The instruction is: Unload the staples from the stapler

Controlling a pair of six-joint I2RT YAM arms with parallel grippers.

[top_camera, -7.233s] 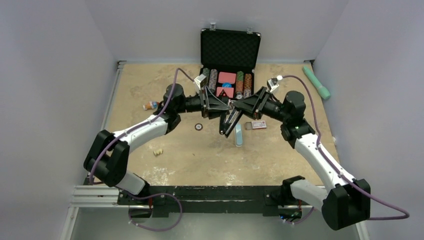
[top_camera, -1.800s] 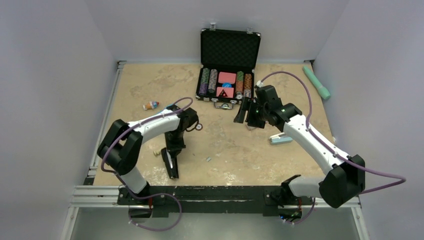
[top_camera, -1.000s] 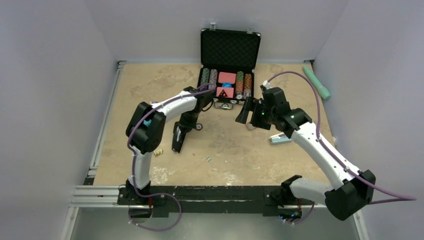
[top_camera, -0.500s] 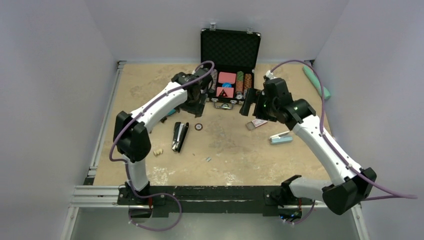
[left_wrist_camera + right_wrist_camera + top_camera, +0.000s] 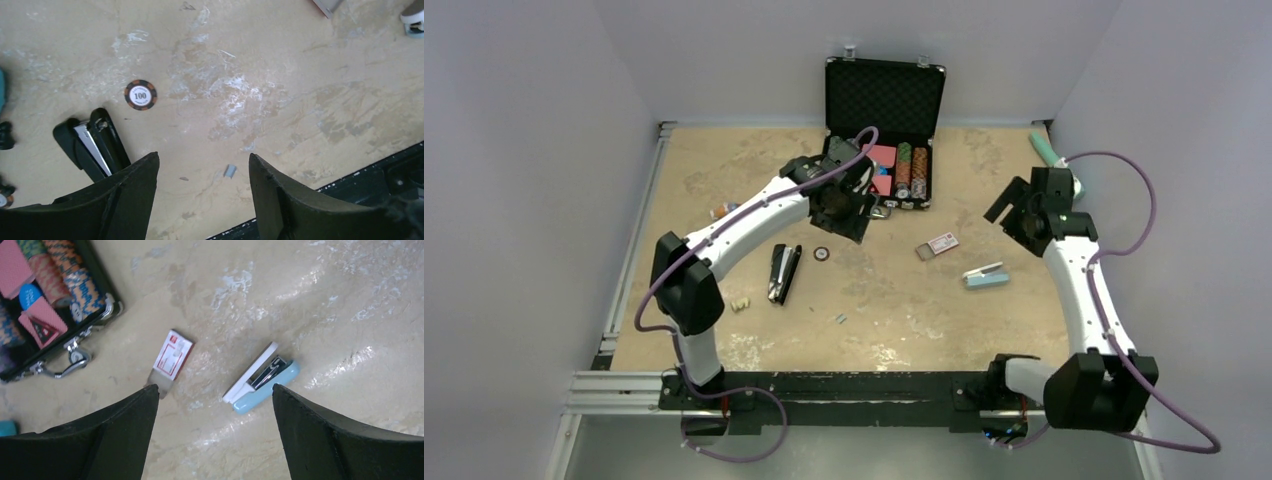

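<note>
Stapler (image 5: pixel 782 273) lay flat on the table (image 5: pixel 724 180), arms parted, silvery channel showing, at 8 o'clock from a poker chip (image 5: pixel 821 253). Nothing gripped it. Staples (image 5: pixel 840 319) lay loose on the tabletop at 4 o'clock from the stapler, well apart from it. Left gripper (image 5: pixel 202 165) hung above the tabletop near the chip case (image 5: pixel 884 95), jaws spread wide, empty. Right gripper (image 5: pixel 215 395) was over the table's 3 o'clock side, jaws also wide and empty. Below it lay a light-blue stapler (image 5: pixel 985 275) and a small red-white box (image 5: pixel 937 246).
</note>
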